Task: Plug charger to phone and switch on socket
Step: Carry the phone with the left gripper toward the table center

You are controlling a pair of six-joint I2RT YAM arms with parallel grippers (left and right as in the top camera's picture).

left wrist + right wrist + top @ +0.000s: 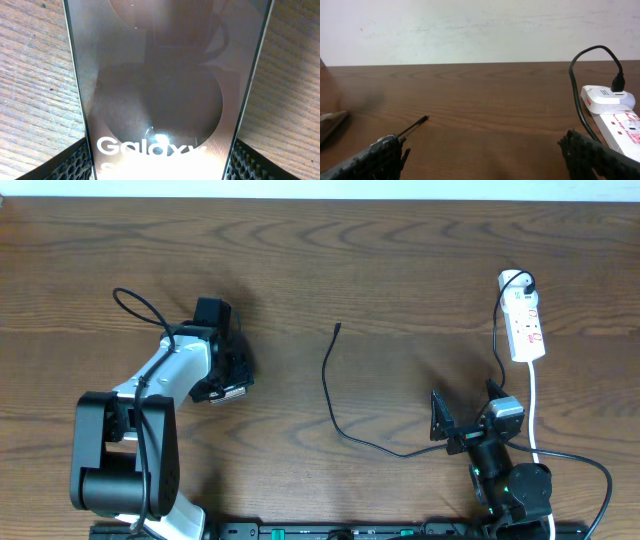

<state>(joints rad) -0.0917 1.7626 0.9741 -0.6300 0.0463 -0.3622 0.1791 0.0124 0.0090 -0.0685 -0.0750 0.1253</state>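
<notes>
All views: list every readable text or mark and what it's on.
"Galaxy": white lettering on the phone; the line beneath is cut off by the frame.
Grey mark on the white adapter: too blurred to read.
Red print on the socket: too small to read.

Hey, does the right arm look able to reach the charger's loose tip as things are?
Probably yes. The charger tip lies on bare table ahead of the open right fingers with nothing between, and the left arm is off at the phone.
</notes>
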